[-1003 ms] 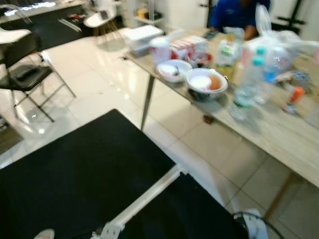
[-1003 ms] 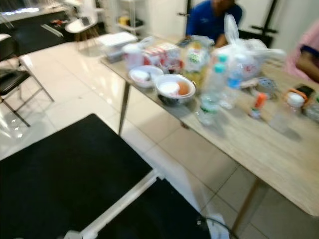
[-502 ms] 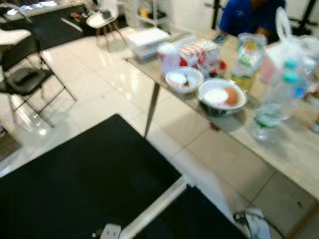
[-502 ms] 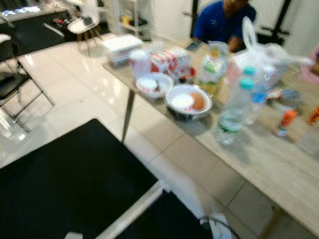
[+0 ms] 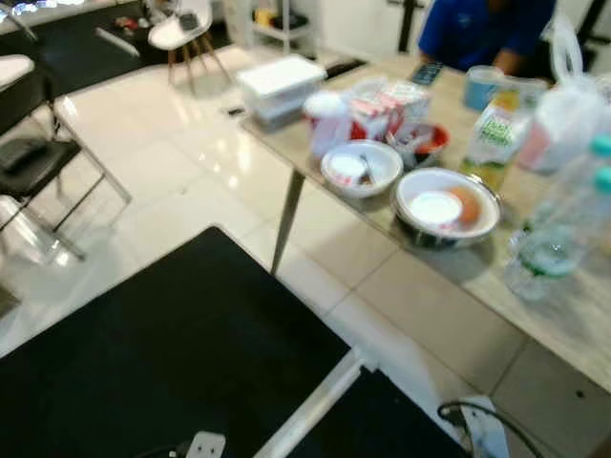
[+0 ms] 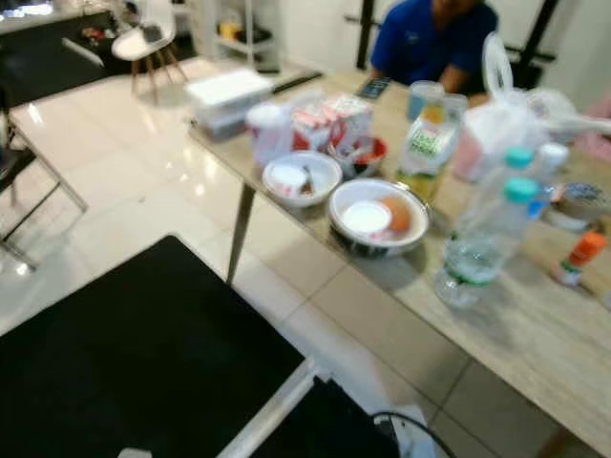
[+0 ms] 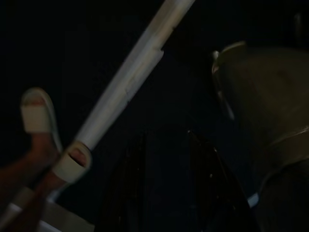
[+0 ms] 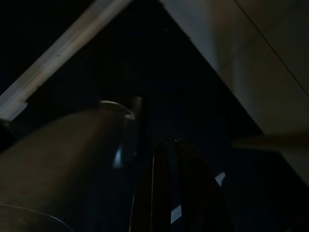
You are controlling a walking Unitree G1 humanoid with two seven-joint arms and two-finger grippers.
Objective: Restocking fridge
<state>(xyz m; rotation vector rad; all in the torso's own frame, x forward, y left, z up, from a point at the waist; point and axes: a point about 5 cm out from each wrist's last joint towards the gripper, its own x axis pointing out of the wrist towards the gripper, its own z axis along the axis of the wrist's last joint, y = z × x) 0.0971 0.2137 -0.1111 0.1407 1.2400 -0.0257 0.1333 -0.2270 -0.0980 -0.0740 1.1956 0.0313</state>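
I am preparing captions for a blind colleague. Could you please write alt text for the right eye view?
A wooden table crowded with groceries: a metal bowl holding an orange item, a smaller white bowl, two clear water bottles, a green-labelled carton and stacked white containers. A person in a blue shirt sits behind it. A black mat covers the tiled floor in front.

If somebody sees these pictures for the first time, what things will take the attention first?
Most striking is the long wooden table on the right, crowded with groceries: two bowls near its edge, clear water bottles with teal caps beside them, and a white plastic bag further back. A large black mat covers the floor in front. A person in a blue shirt sits at the table's far side.
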